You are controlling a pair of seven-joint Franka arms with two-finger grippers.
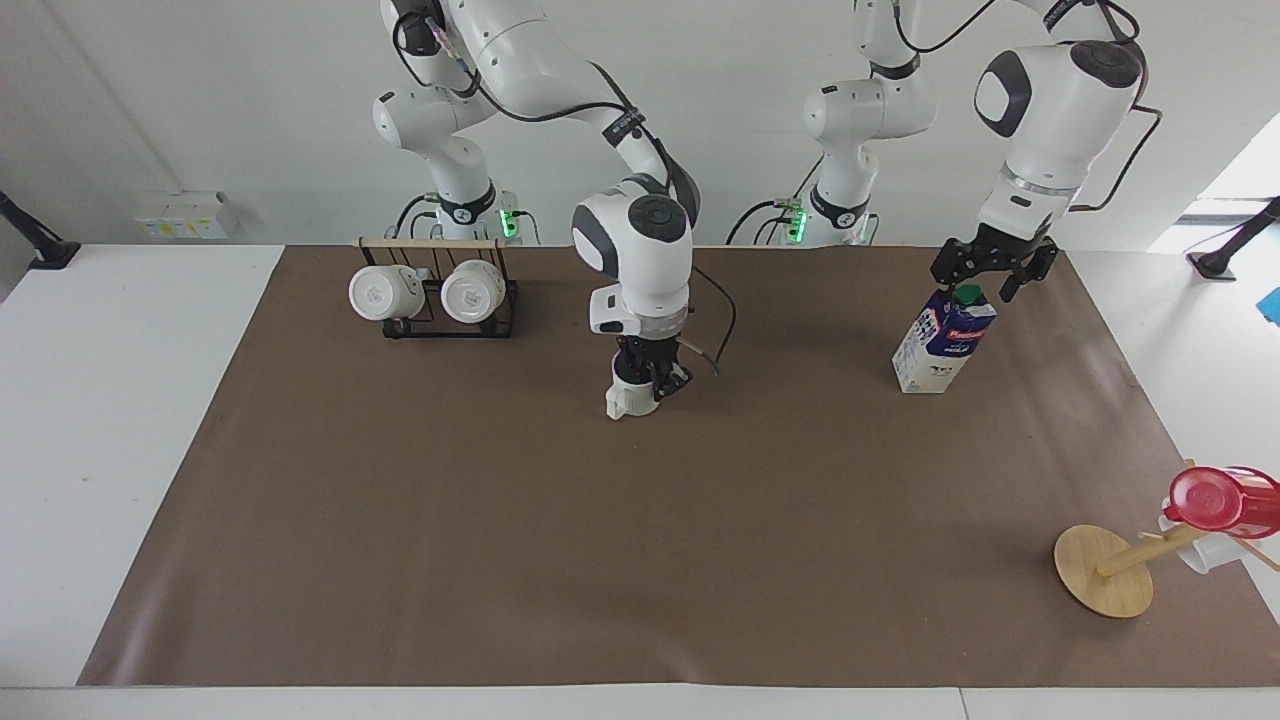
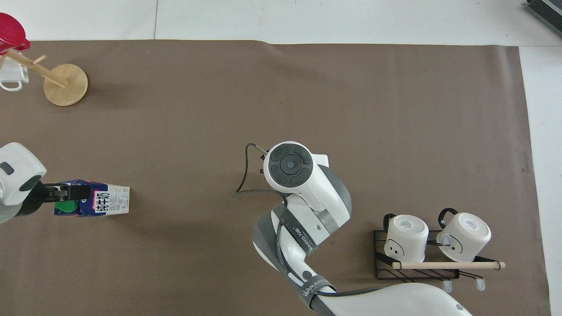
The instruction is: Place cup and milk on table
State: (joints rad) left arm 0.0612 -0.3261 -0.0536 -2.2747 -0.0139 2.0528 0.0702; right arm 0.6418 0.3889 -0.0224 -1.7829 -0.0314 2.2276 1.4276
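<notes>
The off-white ribbed cup (image 1: 630, 398) stands on the brown mat of the table (image 1: 500, 520), near the middle and toward the robots. My right gripper (image 1: 650, 378) comes straight down on it and is opening at its rim. In the overhead view the right arm's wrist (image 2: 290, 169) hides the cup. The milk (image 1: 941, 342) stands upright on the mat toward the left arm's end; it also shows in the overhead view (image 2: 103, 203). My left gripper (image 1: 975, 278) is open, its fingers on either side of the green cap (image 1: 966, 294).
A black wire rack (image 1: 435, 318) holds two white mugs on their sides, close to the right arm's base. A wooden mug tree (image 1: 1104, 570) leans at the left arm's end, farthest from the robots, bearing a red cup (image 1: 1222, 500) and a white mug.
</notes>
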